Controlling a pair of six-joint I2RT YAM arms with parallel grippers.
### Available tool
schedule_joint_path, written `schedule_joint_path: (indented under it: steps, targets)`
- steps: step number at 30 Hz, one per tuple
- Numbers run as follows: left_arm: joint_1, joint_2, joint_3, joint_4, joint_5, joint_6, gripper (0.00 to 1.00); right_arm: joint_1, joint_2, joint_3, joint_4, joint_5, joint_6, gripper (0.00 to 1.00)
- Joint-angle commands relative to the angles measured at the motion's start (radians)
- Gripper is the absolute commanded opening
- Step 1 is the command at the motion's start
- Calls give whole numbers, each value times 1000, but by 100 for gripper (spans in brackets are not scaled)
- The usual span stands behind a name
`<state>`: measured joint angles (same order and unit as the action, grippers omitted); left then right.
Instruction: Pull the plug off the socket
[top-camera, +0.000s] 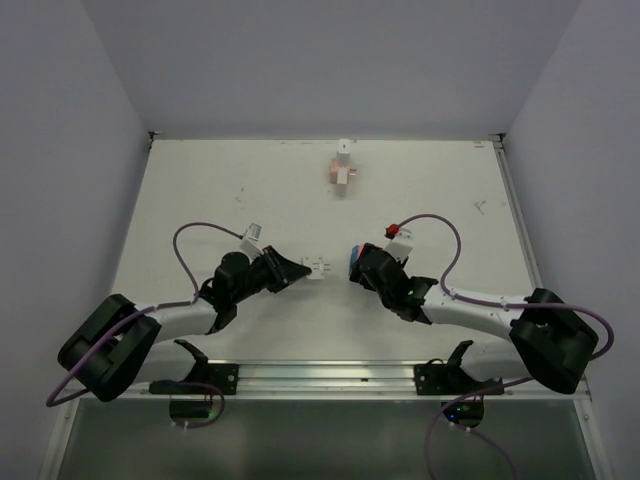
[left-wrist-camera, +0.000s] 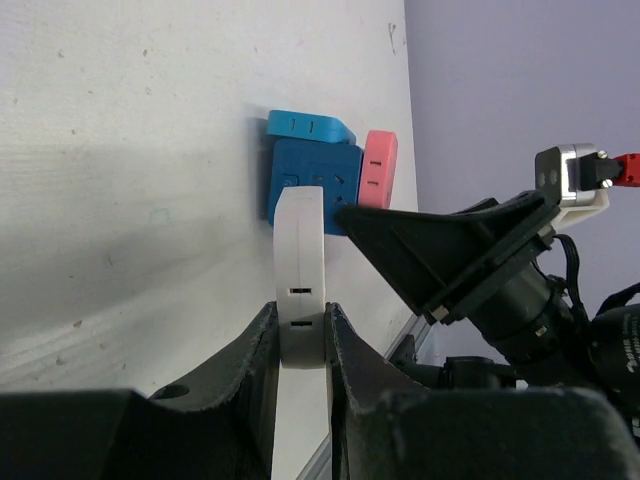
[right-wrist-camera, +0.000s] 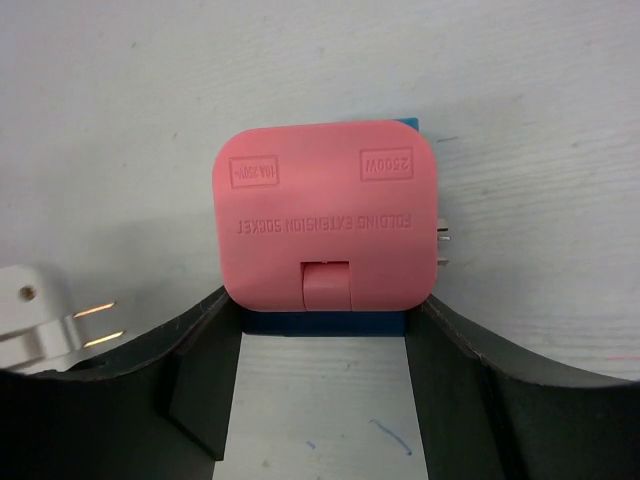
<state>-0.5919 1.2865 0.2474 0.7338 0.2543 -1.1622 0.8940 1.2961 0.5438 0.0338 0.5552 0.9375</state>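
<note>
— Looking from above, where does the white plug (top-camera: 316, 268) sit?
— In the left tool (top-camera: 298, 270), near the middle of the tabletop (top-camera: 200, 200). The tool's fingers (left-wrist-camera: 240, 380) are pressed tight on both flat sides of the plug.
— And the folding socket (top-camera: 354, 262)?
— Just beside the plug, to its right, with a gap between the two. The right tool (top-camera: 364, 266) is clamped on the socket's blue base, one finger (right-wrist-camera: 200, 370) on each side. The pink face with raised lettering is turned toward the right wrist camera.
— Is the plug in?
— No. Its two metal prongs (right-wrist-camera: 93, 325) are bare and point toward the socket without touching it.
— Anything else there?
— A small pink-and-white piece (top-camera: 343, 172) lies well apart, toward the far edge. I cannot tell what it is.
</note>
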Motion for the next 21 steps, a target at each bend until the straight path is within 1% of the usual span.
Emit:
schedule_joint_path:
  steps: [1,5,8,11,12,14,15,17,18,20,21]
  targets:
    - [20,-45,-8,21,2,-4,0,-17,31,-8,-140,169,-11,0]
    - [44,-68,-19,1,7,10,0,-15,40,-8,-134,170,-19,0]
    - [92,-76,-11,-43,19,50,0,-17,40,-13,-108,160,-34,0]
    - [197,-66,19,-89,33,110,0,-17,35,-19,-83,143,-57,0]
    - [217,-59,32,-102,37,128,0,-17,35,-21,-80,143,-60,0]
    - [259,-21,78,-126,54,179,0,-17,35,-21,-72,137,-74,0]
    - [297,-3,96,-137,60,194,1,-15,35,-21,-71,132,-80,0]
    - [332,61,151,-149,74,226,5,-17,35,-21,-61,127,-94,0]
    - [363,88,167,-137,80,233,10,-17,35,-21,-60,126,-98,0]
    - [391,161,199,-111,98,233,14,-15,37,-19,-57,118,-112,0]
    - [414,187,211,-91,103,233,19,-15,37,-18,-51,117,-120,0]
